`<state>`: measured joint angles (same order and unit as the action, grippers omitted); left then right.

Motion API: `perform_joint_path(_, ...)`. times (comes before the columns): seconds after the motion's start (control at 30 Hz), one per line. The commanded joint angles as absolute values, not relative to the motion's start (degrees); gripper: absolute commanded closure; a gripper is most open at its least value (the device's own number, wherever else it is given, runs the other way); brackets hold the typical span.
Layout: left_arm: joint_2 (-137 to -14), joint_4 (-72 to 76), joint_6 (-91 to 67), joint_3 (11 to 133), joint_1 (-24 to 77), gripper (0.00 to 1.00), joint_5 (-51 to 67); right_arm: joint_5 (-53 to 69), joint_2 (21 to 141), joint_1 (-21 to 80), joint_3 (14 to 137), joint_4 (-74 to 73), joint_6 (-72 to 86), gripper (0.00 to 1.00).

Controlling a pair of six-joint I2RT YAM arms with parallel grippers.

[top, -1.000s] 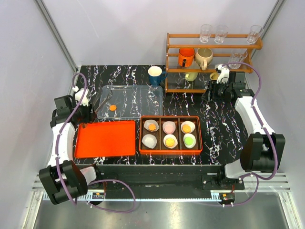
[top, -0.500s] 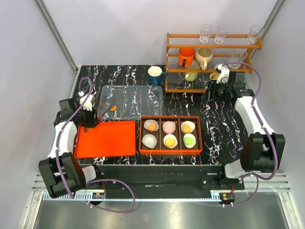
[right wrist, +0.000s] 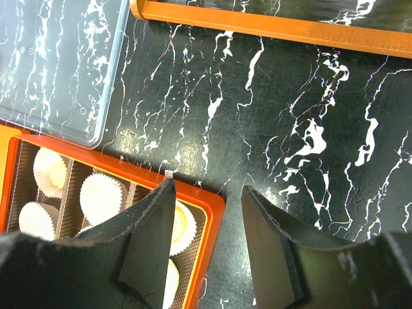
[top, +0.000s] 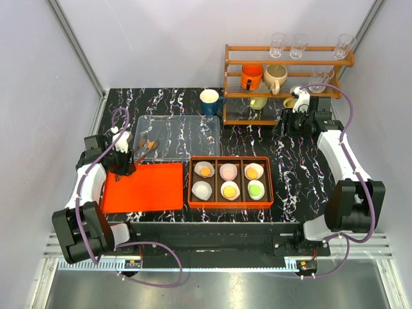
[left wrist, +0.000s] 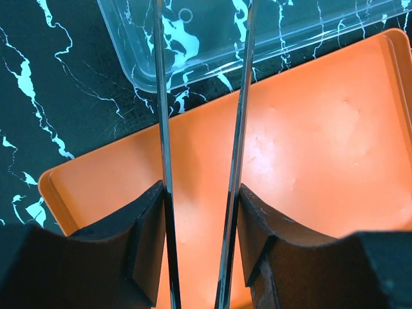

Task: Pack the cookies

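**Cookies** [top: 228, 190]: six small flat discs.
- Five sit in the orange box [top: 230, 159], each in its own paper liner.
  - Far row, left to right: orange cookie [top: 205, 170], pink cookie [top: 228, 171], orange cookie [top: 252, 172].
  - Near row: a yellow one in the middle and the green cookie [top: 256, 190] at right.
  - The near-left liner [top: 201, 190] shows plain white.
- The loose cookie [top: 153, 145], orange, lies on the clear tray [top: 187, 132], at 10 o'clock from the box and well apart from it.

**Tongs** [left wrist: 163, 129]: two thin metal blades.
- They reach toward 1 o'clock, from over the orange lid onto the clear tray.
- The tips are near the loose cookie. Whether they touch it cannot be told.

**Left gripper** [left wrist: 201, 190]:
- It is clamped on the tongs, with one blade against each inner finger face.
- It hangs over the far-left corner of the orange lid [top: 145, 190].

**Orange lid**: flat, lying at 9 o'clock just beside the box and directly near-side of the clear tray.

**Right gripper** [right wrist: 209, 187]:
- The jaws stand apart with nothing between them.
- It hangs over bare counter [top: 296, 170] at 1 o'clock from the box, close to the foot of the wooden rack [top: 283, 64].

**Wooden rack**: stands at the far right of the counter, holding glasses and mugs.

**Blue mug** [top: 210, 102]: stands on the counter just left of the rack, at 12 o'clock from the box.
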<state>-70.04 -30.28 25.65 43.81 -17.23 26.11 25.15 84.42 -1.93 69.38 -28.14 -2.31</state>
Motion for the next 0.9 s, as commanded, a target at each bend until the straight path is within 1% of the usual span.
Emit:
perform_joint_path(0.0, -70.7, -27.9, 27.1, 43.8, -17.1, 0.53, 25.6, 26.1, 84.4, -2.2, 70.0, -26.8, -3.0, 0.46)
perform_joint_path(0.43, -72.2, -27.9, 27.3, 43.9, -17.1, 0.53, 24.7, 26.1, 84.6, -2.2, 70.0, -26.9, -3.0, 0.46)
perform_joint_path(0.87, -74.6, -29.8, 27.7, 45.6, -16.4, 0.56, 24.5, 26.1, 84.5, -2.2, 70.1, -26.9, -3.0, 0.46)
